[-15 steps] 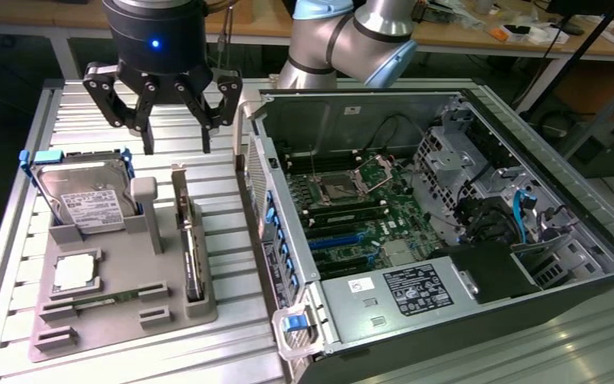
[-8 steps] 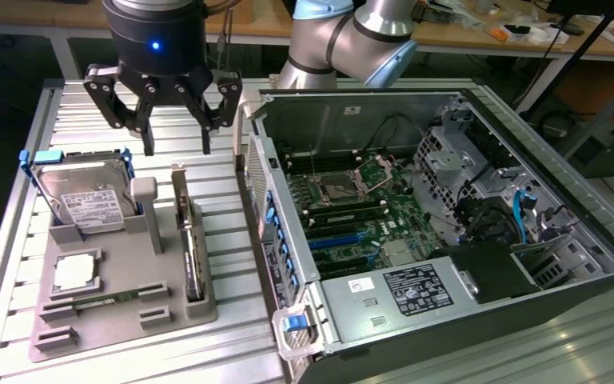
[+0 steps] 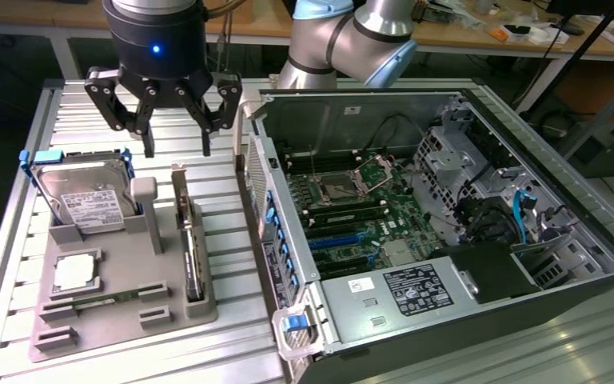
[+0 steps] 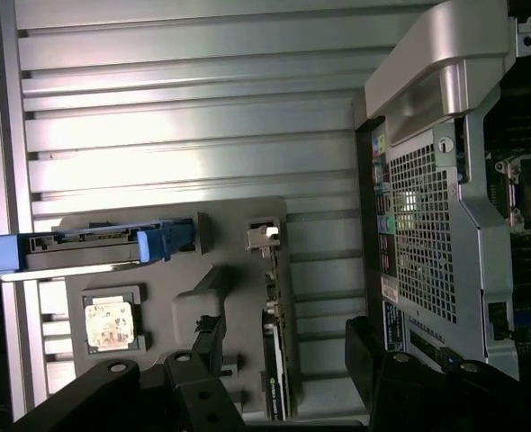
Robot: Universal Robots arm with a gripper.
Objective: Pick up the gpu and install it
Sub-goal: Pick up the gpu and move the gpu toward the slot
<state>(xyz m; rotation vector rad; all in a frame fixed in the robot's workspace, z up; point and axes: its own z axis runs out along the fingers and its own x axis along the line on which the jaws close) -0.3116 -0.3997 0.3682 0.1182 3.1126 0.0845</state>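
**Hovering open above the gpu's bracket end**

Hanging over the ribbed metal table [image 3: 233, 344], the gripper [image 3: 177, 150] has its fingers spread wide with nothing between them. The gpu [image 3: 189, 244] stands on its long edge in a slot of the grey holder [image 3: 125, 316], below the fingers and clear of them. Its silver bracket end is the part nearest the fingertips, sitting under the gap between the two. The rest of the card runs away from the fingers along the holder.

To one side of the fingers, the hard drive [image 3: 89, 200] with blue rails leans upright in the same holder. A processor chip [image 3: 76, 272] lies flat in a pocket farther along. To the other side of the fingers stands the open computer case [image 3: 424, 216], with its motherboard exposed.

The exterior view shows part of the arm, both fingers from the side, and the inside of the case. It also shows the height gap between the fingertips and the card.

The wrist view looks straight down past the dark fingers [image 4: 366, 355]. It shows the card's thin top edge lying in the lane between them, closer to one finger than to the other. It also shows the perforated rear panel [image 4: 427, 225] of the case, just beside the finger on that side, and the holder's outline against the table slats.
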